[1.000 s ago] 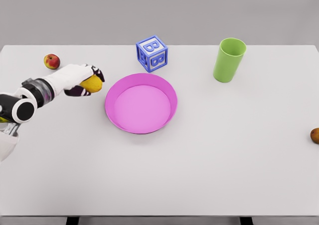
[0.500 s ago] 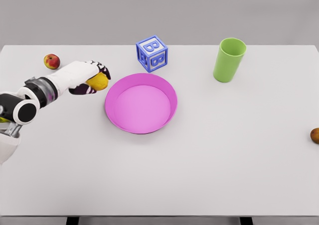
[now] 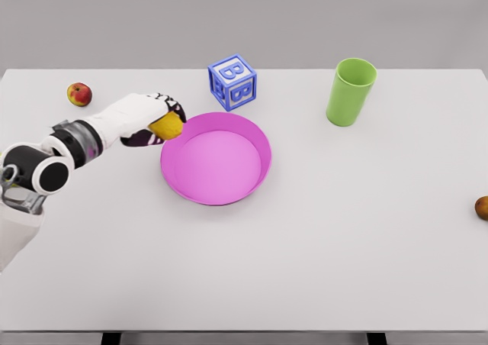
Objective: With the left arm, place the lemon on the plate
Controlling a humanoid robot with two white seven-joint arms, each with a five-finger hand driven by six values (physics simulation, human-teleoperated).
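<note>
The white left hand (image 3: 149,116) has its dark-tipped fingers (image 3: 172,105) curled around the yellow lemon (image 3: 165,125), held just beside the left rim of the round pink plate (image 3: 216,157), right of the fingertips.

Plate (image 3: 216,159): centred on table (image 3: 305,246).
Lemon (image 3: 166,125): held in left hand (image 3: 145,116), just left of plate.
Block (image 3: 232,82): behind plate.
Cup (image 3: 351,91): right of block.
Apple (image 3: 78,95): far left.

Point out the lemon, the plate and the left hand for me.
lemon (image 3: 168,125): head view, on its visible yellow side between the fingers.
plate (image 3: 263,143): head view, on its pink right rim.
left hand (image 3: 145,116): head view, on the white back of the hand.
</note>
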